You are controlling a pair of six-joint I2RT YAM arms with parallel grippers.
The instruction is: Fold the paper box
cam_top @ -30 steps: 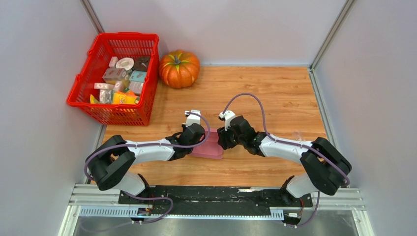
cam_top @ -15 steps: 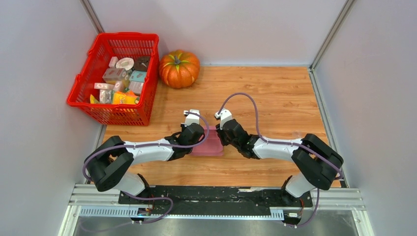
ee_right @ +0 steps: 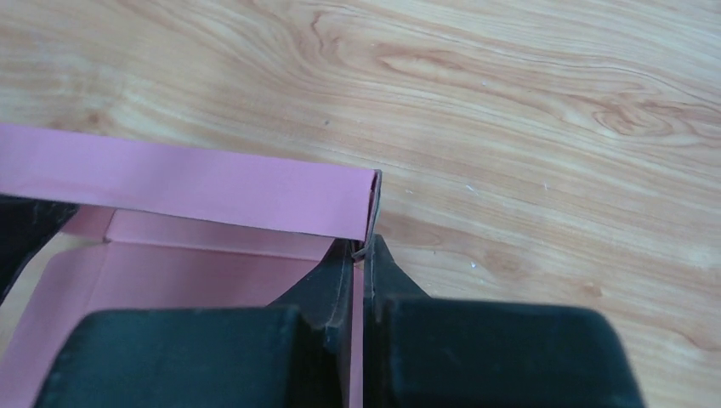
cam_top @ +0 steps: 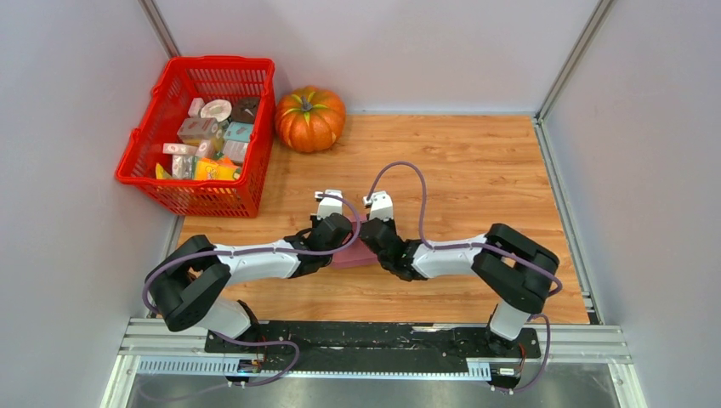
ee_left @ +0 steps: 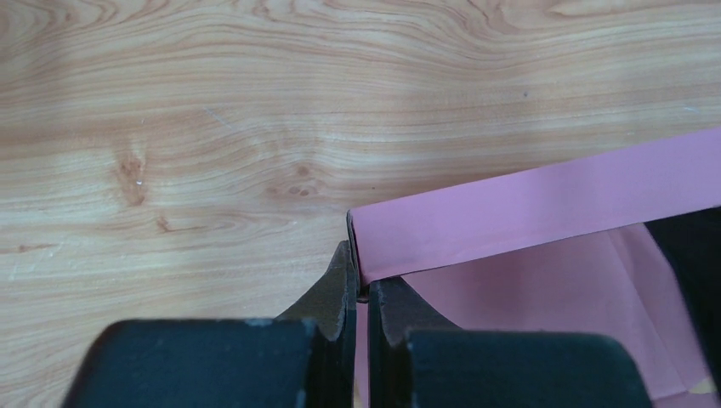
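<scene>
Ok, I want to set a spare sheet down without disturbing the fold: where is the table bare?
Bare wood: far right of the table, from the pumpkin to the right wall, and a narrow strip between the arms and the near edge. Crowded: the centre, where the left gripper and right gripper both pinch the paper box, and around the red basket.

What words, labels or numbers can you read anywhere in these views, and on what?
None can be read.
Printed packages in the red plastic basket: print too small and blurred.
Pink thin-card paper box: blank where it shows.
Orange pumpkin and wooden table: no markings.
</scene>
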